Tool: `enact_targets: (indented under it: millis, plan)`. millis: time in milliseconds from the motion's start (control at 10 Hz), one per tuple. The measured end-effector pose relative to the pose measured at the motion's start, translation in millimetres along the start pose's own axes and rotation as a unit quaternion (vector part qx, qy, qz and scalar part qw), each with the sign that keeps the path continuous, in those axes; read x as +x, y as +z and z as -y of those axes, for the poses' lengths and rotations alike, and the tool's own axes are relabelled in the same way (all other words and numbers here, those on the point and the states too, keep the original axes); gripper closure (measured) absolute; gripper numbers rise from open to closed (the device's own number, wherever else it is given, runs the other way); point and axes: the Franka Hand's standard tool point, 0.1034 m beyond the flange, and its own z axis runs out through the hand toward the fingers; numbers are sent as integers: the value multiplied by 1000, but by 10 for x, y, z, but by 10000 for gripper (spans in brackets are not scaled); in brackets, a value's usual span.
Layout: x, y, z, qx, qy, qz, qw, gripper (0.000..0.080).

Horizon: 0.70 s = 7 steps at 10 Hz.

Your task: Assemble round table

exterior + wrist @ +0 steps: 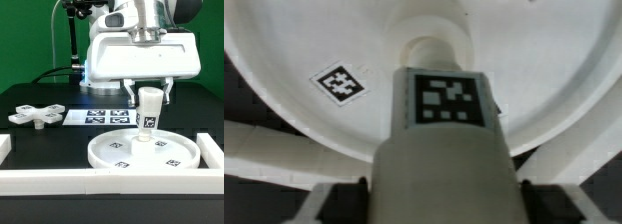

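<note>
The round disc lies flat on the black table, tags on its face. The short cylindrical post stands upright over the disc's centre hub, its lower end at the hub. My gripper is shut on the post's upper part. In the wrist view the post runs down to the hub of the disc, with a finger pressed against each side of it. The four-armed cross piece lies on the table at the exterior view's left.
The marker board lies flat behind the disc. White border rails run along the front and the exterior view's right. The arm's white body hangs over the back of the table.
</note>
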Motion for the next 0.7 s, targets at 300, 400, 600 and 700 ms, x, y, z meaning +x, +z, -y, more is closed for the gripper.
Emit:
enact_targets:
  millis: [300, 400, 600, 700]
  plan:
    - [-36, 30, -18, 0, 2, 3, 1000, 390]
    - [-47, 43, -22, -2, 2, 1, 1000, 390]
    - [-104, 90, -28, -5, 3, -1, 1000, 390]
    - [-116, 103, -34, -7, 3, -5, 1000, 390]
